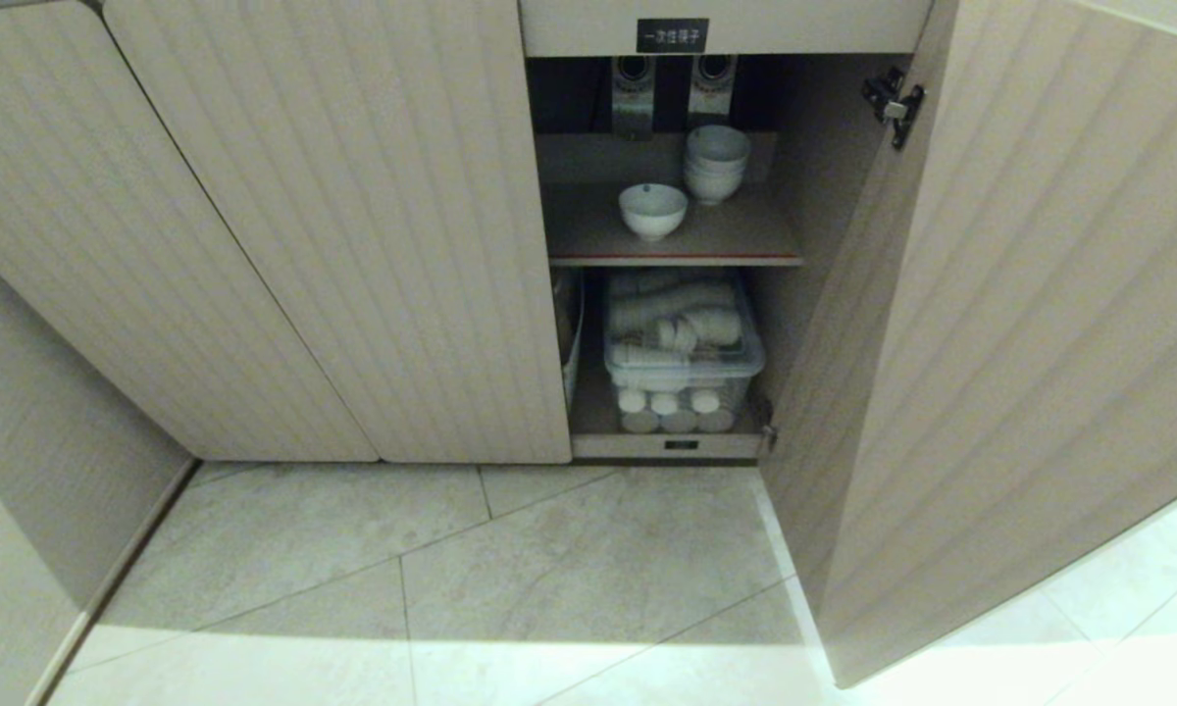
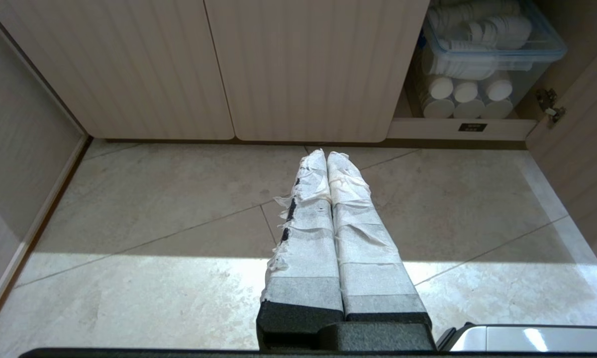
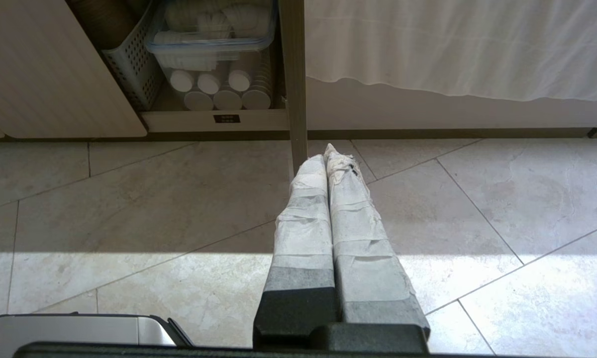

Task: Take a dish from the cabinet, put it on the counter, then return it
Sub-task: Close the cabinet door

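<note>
Hanging low over the tiled floor [image 2: 154,223], the left gripper [image 2: 327,155] has its taped fingers pressed together, holding nothing. Further right, the cabinet [image 1: 991,343] stands open; the dish [image 1: 652,210] sits near the shelf's front edge, apart from the stacked bowls [image 1: 716,162]. The right gripper [image 3: 327,151] likewise hangs closed and empty.

Left pincer [image 2: 327,155] and right pincer [image 3: 325,153] closed, empty, low.
</note>
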`<state>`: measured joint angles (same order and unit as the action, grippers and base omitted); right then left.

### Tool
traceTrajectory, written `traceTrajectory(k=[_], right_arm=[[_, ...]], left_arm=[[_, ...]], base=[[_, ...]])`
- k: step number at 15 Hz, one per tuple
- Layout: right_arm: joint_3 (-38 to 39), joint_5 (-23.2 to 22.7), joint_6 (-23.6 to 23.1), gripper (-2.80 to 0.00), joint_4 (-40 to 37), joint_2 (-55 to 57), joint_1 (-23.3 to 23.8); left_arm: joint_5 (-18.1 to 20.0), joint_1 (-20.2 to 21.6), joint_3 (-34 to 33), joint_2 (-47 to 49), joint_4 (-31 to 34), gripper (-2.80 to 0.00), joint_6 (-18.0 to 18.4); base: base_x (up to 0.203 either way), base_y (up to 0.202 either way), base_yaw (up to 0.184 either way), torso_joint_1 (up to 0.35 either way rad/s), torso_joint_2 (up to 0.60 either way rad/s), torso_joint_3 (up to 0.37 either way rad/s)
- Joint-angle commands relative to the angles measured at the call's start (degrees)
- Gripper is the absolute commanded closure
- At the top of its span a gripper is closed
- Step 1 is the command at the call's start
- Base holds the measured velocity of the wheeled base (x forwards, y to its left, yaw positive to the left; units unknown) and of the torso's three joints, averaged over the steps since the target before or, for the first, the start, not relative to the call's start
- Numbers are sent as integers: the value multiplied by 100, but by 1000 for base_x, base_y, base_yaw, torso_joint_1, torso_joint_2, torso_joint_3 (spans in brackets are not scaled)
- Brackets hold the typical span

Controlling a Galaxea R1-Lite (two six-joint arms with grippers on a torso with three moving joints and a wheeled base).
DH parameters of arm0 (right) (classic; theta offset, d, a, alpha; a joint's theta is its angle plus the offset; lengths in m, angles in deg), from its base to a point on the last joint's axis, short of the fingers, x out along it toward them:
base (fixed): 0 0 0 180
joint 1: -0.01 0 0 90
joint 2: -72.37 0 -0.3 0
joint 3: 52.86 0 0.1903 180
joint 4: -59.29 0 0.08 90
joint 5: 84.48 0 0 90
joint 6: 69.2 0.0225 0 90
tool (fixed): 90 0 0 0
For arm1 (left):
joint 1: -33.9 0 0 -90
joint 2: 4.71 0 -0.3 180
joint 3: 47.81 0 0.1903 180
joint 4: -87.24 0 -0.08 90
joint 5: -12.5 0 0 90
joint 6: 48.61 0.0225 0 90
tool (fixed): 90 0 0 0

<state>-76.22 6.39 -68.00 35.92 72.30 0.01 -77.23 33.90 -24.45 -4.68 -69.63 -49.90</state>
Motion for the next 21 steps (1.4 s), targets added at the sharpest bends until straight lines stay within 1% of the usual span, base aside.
traceTrajectory(k=[1, 17, 19, 21], right_arm=[[0, 0, 2, 0, 0, 7, 0], [0, 0, -15, 0, 0, 7, 0], [0, 0, -109, 0, 6, 7, 0], [0, 0, -68, 0, -7, 7, 0]], left_arm=[[0, 0, 0, -2, -2, 0, -3], [0, 0, 0, -2, -2, 0, -3], [0, 0, 0, -2, -2, 0, -3], [0, 0, 0, -2, -2, 0, -3]], base=[[0, 0, 0, 0, 0, 0], [0, 0, 0, 0, 0, 0], [0, 0, 0, 0, 0, 0], [0, 0, 0, 0, 0, 0]])
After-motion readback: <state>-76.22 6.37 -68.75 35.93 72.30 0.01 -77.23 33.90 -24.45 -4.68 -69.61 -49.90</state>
